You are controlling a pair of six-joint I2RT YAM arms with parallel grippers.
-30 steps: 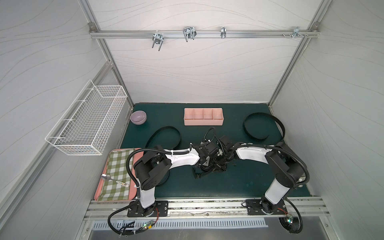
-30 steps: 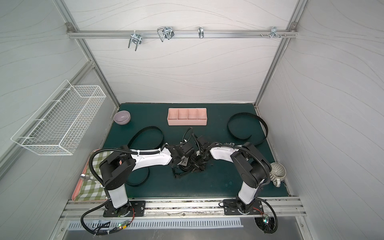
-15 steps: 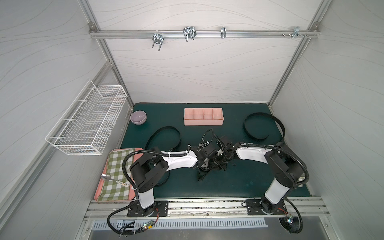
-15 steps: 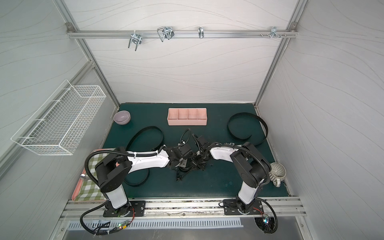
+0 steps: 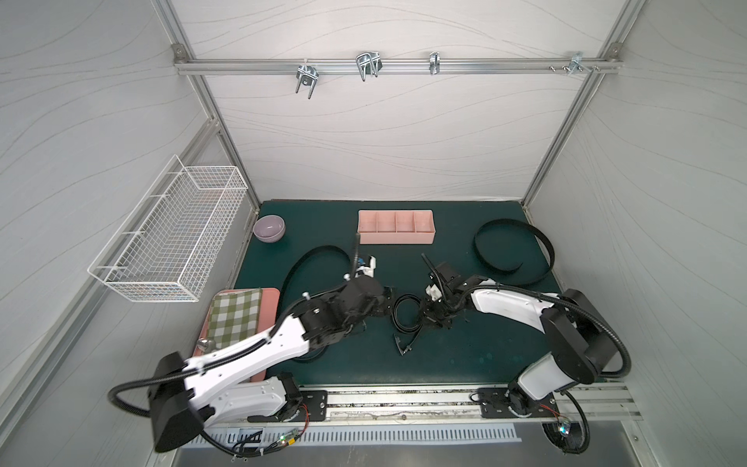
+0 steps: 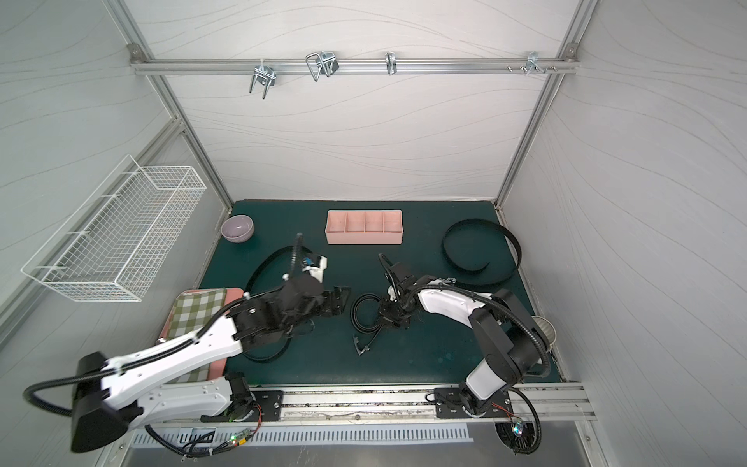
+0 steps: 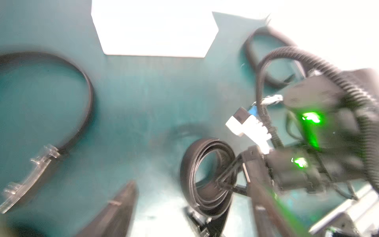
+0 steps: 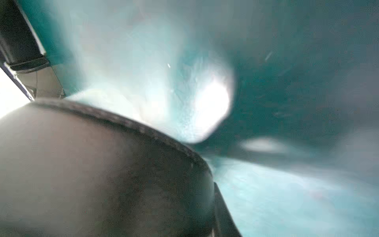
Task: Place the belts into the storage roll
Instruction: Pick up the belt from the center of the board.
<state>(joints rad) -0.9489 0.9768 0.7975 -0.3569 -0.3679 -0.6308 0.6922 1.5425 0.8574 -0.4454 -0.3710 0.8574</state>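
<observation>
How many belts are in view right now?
3. A coiled belt at centre; a looped belt at right rear; a curved belt on the left, partly under the left arm.

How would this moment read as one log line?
left hand: open, clear of belt | right hand: shut on coiled belt | storage roll: empty

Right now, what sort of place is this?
Probably a robot test booth: a left arm and right arm bolted to a metal rail, white walls in a metal frame, and practice props on a green mat, like a coiled belt and pink tray.
</observation>
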